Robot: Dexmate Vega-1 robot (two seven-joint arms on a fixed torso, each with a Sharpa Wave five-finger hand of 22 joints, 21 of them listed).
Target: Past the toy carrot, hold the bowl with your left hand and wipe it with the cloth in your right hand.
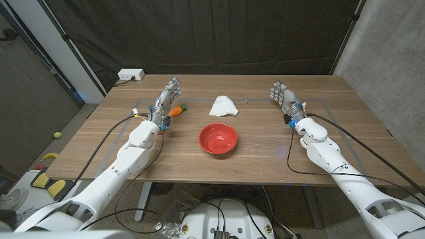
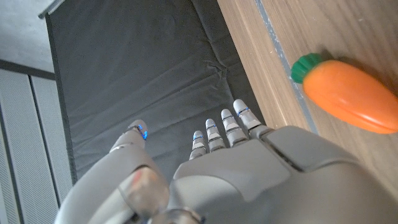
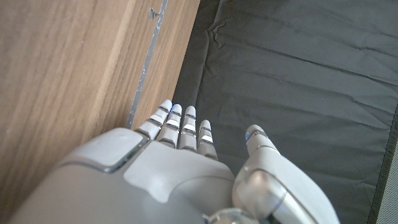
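Note:
A red bowl (image 1: 218, 139) sits in the middle of the wooden table (image 1: 265, 149), nearer the front. Behind it lies a crumpled white cloth (image 1: 224, 105). An orange toy carrot (image 1: 176, 111) with a green top lies to the left of the cloth; it is also close beside my left hand in the left wrist view (image 2: 347, 94). My left hand (image 1: 165, 101) stands just left of the carrot, fingers apart, holding nothing (image 2: 249, 168). My right hand (image 1: 285, 99) stands at the right side, well away from the cloth, fingers apart and empty (image 3: 180, 168).
A white power strip (image 1: 131, 75) lies at the table's back left corner. Black curtain (image 1: 219, 33) hangs behind the table. Cables (image 1: 292, 156) run along both arms. Thin tape lines (image 1: 136, 109) mark a rectangle on the tabletop.

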